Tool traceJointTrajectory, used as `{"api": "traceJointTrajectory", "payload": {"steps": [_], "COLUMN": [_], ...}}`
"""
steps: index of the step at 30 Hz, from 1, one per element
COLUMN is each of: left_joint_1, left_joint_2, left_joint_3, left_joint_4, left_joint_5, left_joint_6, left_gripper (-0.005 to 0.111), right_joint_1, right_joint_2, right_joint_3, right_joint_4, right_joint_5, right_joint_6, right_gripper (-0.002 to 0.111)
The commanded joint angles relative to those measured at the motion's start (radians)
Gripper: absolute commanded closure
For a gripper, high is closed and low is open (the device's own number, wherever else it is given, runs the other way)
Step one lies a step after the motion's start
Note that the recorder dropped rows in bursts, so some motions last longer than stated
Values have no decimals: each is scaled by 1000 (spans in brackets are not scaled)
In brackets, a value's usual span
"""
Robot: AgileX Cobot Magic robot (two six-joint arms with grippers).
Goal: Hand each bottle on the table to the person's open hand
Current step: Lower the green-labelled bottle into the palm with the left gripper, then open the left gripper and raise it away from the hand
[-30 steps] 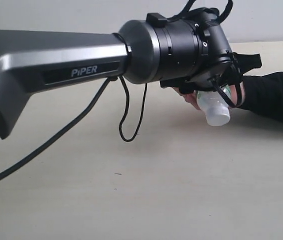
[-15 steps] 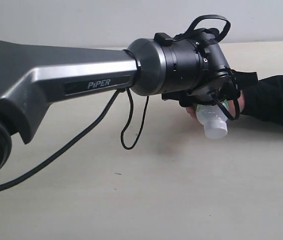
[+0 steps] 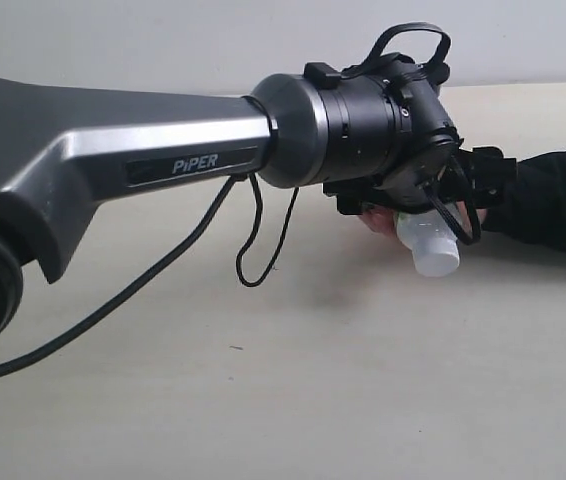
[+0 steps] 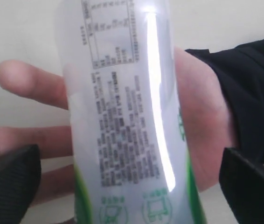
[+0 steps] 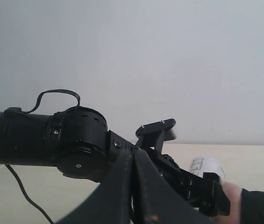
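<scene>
left gripper spread wide around the slim bottle lying on the open hand mid-frame; right gripper pinched closed, empty.

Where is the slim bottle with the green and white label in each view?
Exterior view: the bottle is right of centre, just under the left arm.
Left wrist view: it fills the middle, lying across the person's open hand.
Right wrist view: only its pale end shows, beyond the left arm.
Shared landmark: the black sleeve, beside the bottle in all three.
</scene>
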Motion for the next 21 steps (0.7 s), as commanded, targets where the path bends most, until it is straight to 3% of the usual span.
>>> {"api": "traceJointTrajectory", "payload": {"steps": [1,12,16,19,21], "left_joint_1": [2,6,13,15,20], "left_joint_2": [-11,-171,-249,-295,-315], "left_joint_3": [3,3,3,3,3], "left_joint_4": [4,6,4,-1,-12], "left_joint_5": [2,36,66,122,160], "left_joint_6": [12,137,302,396,401], "left_gripper": [3,3,6,22,48], "right_joint_1": [3,3,3,3,3], "right_joint_2": [-5,-5,-5,-5,-5], "right_joint_3": [4,4,4,4,4], "right_joint_4": [0,0,0,0,0], "right_joint_5": [-1,-1,-1,-1,-1], "right_joint_6": [-1,-1,-1,-1,-1], "right_gripper": [108,108,108,108,108]}}
